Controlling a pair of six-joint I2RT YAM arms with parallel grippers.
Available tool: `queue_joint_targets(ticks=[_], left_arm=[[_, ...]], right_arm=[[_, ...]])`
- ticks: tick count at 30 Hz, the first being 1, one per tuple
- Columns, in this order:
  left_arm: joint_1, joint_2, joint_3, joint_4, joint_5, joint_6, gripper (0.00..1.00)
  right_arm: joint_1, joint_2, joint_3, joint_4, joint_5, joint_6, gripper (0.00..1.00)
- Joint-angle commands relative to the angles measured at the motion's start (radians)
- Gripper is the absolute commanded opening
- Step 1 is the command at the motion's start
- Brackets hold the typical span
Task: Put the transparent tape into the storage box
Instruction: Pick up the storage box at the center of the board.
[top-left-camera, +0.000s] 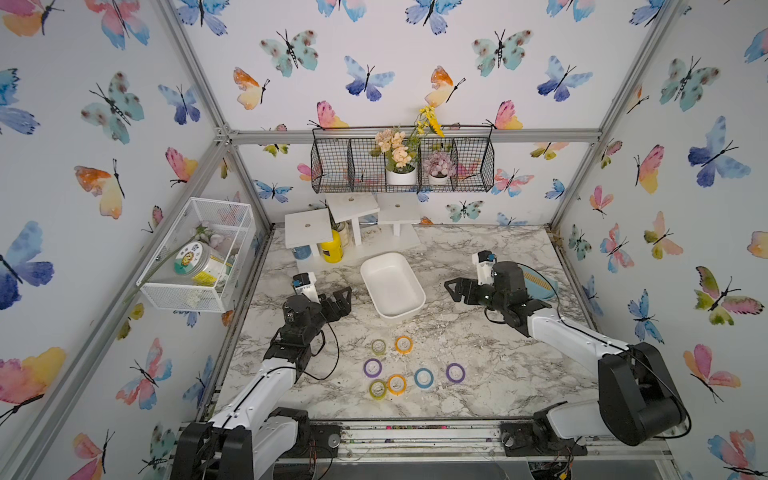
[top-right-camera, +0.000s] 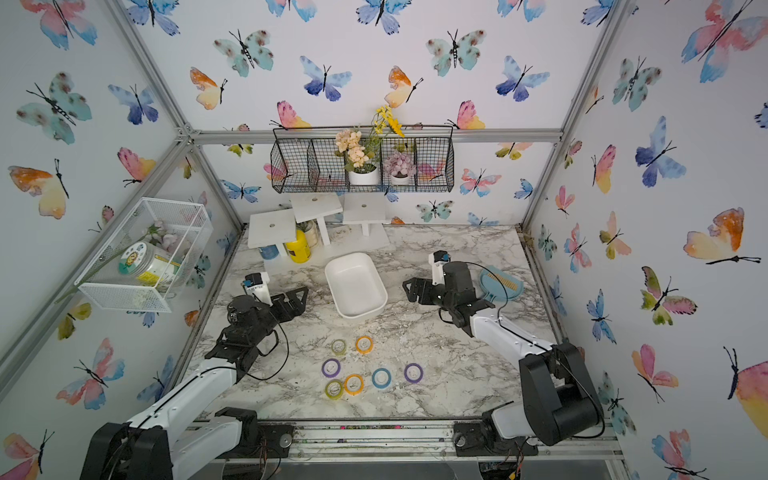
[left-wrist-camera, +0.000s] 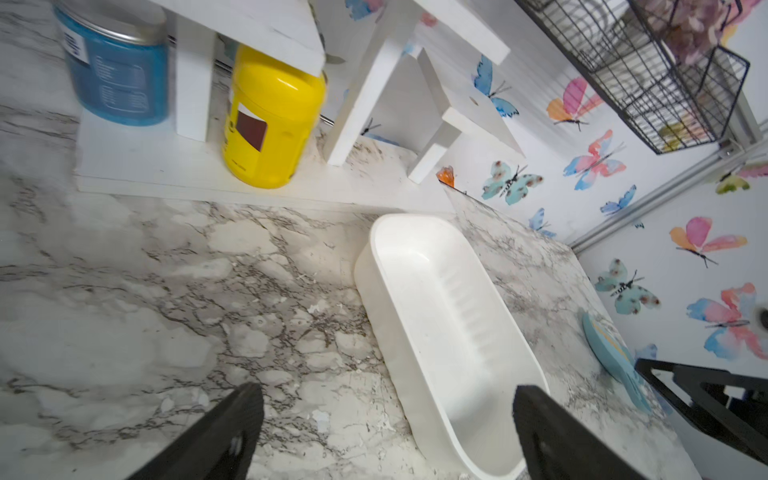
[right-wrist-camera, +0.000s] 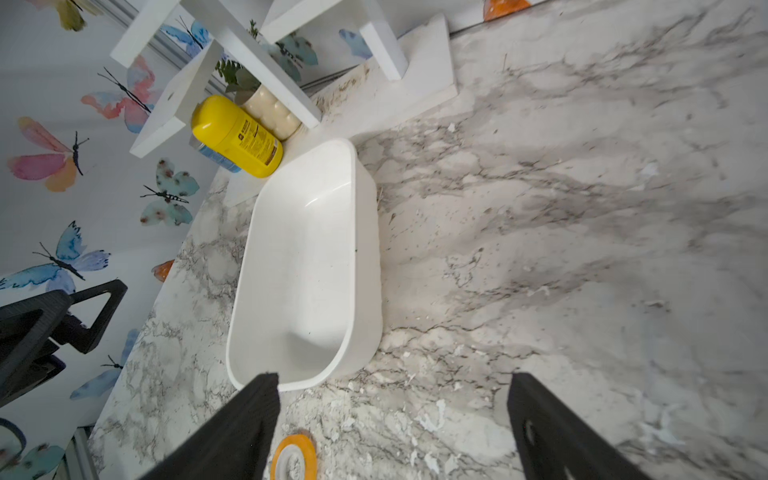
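The storage box (top-left-camera: 400, 315) (top-right-camera: 360, 312) is a shallow white tub, empty, in the middle of the marble table. Nearer the front edge lie several see-through tape rolls: olive (top-left-camera: 378, 340), orange (top-left-camera: 397, 345), purple (top-left-camera: 372, 360) and blue (top-left-camera: 424, 370). My left gripper (top-left-camera: 343, 297) (left-wrist-camera: 388, 392) hovers open just left of the box (left-wrist-camera: 365, 291). At the box's right, my right gripper (top-left-camera: 451, 291) (right-wrist-camera: 392, 380) is open too, above bare table, with the box (right-wrist-camera: 368, 249) ahead and an orange roll (right-wrist-camera: 291, 441) beside one finger. Neither holds anything.
A white stepped shelf (top-left-camera: 308, 227) with a yellow bottle (top-left-camera: 331, 247) and a blue jar (top-left-camera: 302, 252) stands behind the box. A blue hand mirror with a comb (top-left-camera: 538, 284) lies behind the right arm. A white mesh basket (top-left-camera: 199, 266) and a black wire rack (top-left-camera: 401, 164) hang on the walls.
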Motion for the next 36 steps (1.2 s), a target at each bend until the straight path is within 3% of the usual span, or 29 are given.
queue_joint_targets(ticks=[1,6,11,17,26,36], left_arm=[[-0.065,0.026,-0.037,0.098,0.013,0.035,0.99],[-0.078,0.024,-0.045,0.1,0.029,0.042,0.99],[-0.078,0.0,-0.054,0.088,0.018,0.05,0.99],[-0.078,0.013,-0.051,0.089,0.02,0.046,0.99],[-0.078,0.027,-0.044,0.08,0.025,0.045,0.99],[-0.078,0.023,-0.043,0.074,0.027,0.044,0.99]], right_arm=[[0.09,0.039,0.037,-0.065,0.117,0.105,0.9],[0.215,0.129,0.115,-0.123,0.241,0.177,0.87],[0.282,0.252,0.202,-0.139,0.281,0.233,0.76],[0.288,0.339,0.272,-0.172,0.301,0.268,0.59],[0.287,0.414,0.364,-0.275,0.373,0.234,0.41],[0.272,0.442,0.407,-0.329,0.415,0.167,0.29]])
